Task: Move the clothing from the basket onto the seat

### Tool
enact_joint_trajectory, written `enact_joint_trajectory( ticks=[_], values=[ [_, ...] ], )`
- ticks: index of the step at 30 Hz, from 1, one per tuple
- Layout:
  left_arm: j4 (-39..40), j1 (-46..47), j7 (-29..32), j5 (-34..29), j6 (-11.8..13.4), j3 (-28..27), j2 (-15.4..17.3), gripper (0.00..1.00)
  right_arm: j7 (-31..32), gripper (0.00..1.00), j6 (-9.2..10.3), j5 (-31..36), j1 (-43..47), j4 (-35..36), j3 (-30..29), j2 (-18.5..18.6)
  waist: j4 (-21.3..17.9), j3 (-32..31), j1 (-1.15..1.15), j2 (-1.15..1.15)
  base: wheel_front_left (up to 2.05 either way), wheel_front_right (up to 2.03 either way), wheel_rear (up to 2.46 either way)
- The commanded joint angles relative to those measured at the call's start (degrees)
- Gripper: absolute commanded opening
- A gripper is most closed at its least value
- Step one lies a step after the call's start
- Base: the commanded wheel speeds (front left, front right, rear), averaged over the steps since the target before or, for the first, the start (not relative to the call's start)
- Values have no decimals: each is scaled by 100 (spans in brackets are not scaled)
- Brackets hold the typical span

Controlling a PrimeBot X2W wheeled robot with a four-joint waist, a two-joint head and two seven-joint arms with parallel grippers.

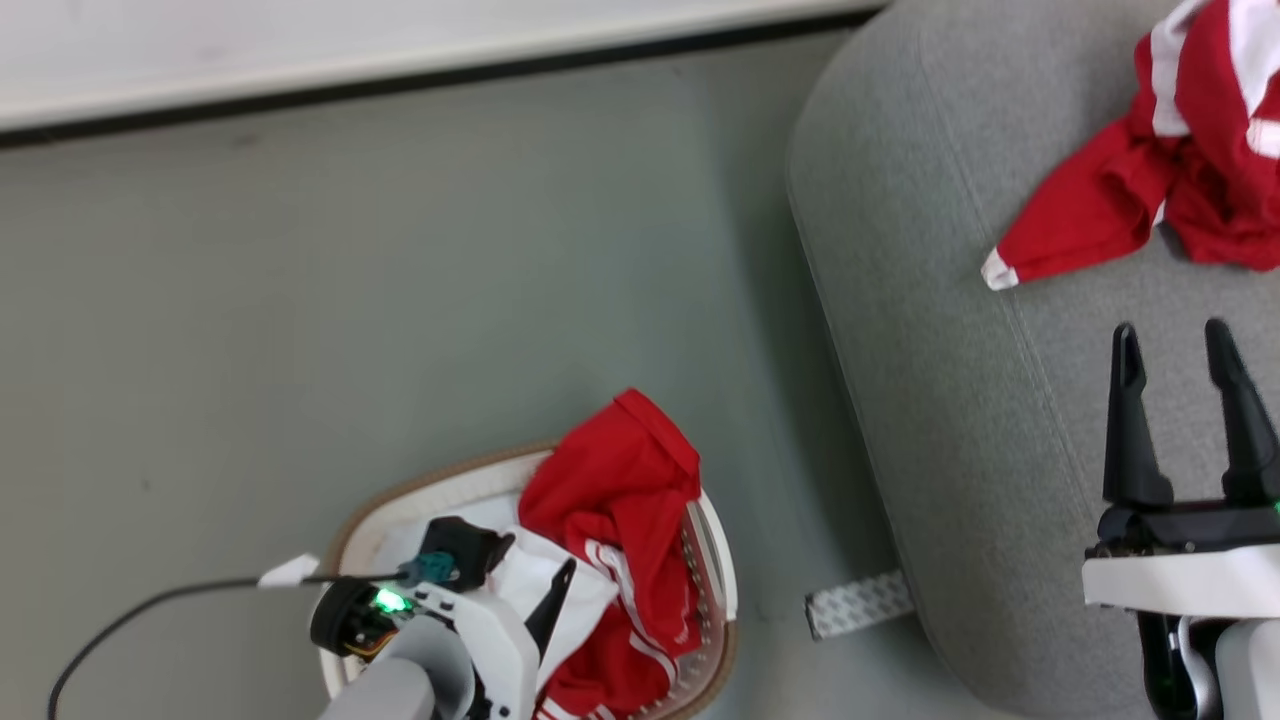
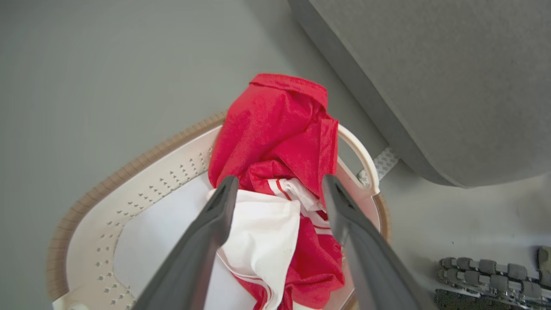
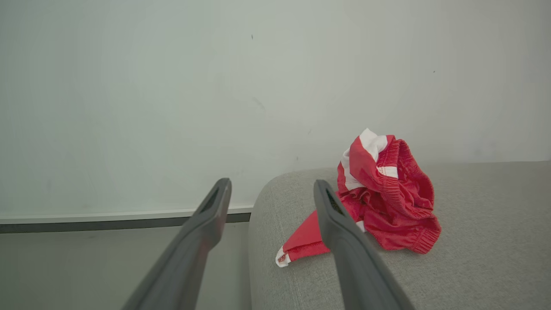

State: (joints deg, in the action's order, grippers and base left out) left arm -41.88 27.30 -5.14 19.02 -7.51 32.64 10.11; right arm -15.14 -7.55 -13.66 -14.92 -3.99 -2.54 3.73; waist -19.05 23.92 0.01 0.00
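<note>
- The left gripper (image 2: 279,181) stands wide open and holds nothing. Its two dark fingers point down into the basket, with the tips spread over the heap of fabric there. Whether the tips touch the cloth I cannot tell.
- Under those fingers lies the clothing (image 2: 280,120): a crumpled red piece heaped high and hanging over the far rim, and a white piece with red stripes lower down, between the fingers.
- The basket (image 2: 129,181) is cream-white with small holes in its wall and a brown rim. It stands on the grey floor (image 1: 400,300), near the rounded corner of the seat but apart from it.
- The right gripper (image 1: 1172,335) is also open and empty. It hovers over the seat (image 1: 920,300), fingers apart and pointing toward the wall.
- Ahead of it, a bunched red and white garment (image 3: 387,193) lies on the seat cushion, one red corner with white trim stretched out toward the seat's edge. The gripper is clear of it.
- A pale patterned strip (image 1: 860,603) lies on the floor between basket and seat, one end at the foot of the seat.
- A dark cable (image 1: 130,620) trails from the left wrist across the floor.
- Beyond the floor, a pale wall (image 3: 172,86) meets it along a dark skirting line (image 3: 107,224).
</note>
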Motion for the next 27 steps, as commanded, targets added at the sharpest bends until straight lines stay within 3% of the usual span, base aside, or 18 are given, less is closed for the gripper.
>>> enact_joint_trajectory(
  ticks=[1, 15, 27],
  values=[
    [-147, 124, 98, 95, 9, 124, 117, 100, 0, 100, 13, 38, -96, 36, -42, -19, -174, 348, -1, 0, 0, 0, 0],
    [-1313, 1058, 1084, 1549, 7, 1502, 515, 100, 0, 100, 13, -212, -680, 400, 35, -88, -660, 1660, -1, 0, 0, 0, 0],
    [-1415, 1520, 1724, 2253, 7, 2448, 873, 100, 0, 100, 13, -539, -872, 384, 185, -90, -943, 2248, -1, 0, 0, 0, 0]
  ],
)
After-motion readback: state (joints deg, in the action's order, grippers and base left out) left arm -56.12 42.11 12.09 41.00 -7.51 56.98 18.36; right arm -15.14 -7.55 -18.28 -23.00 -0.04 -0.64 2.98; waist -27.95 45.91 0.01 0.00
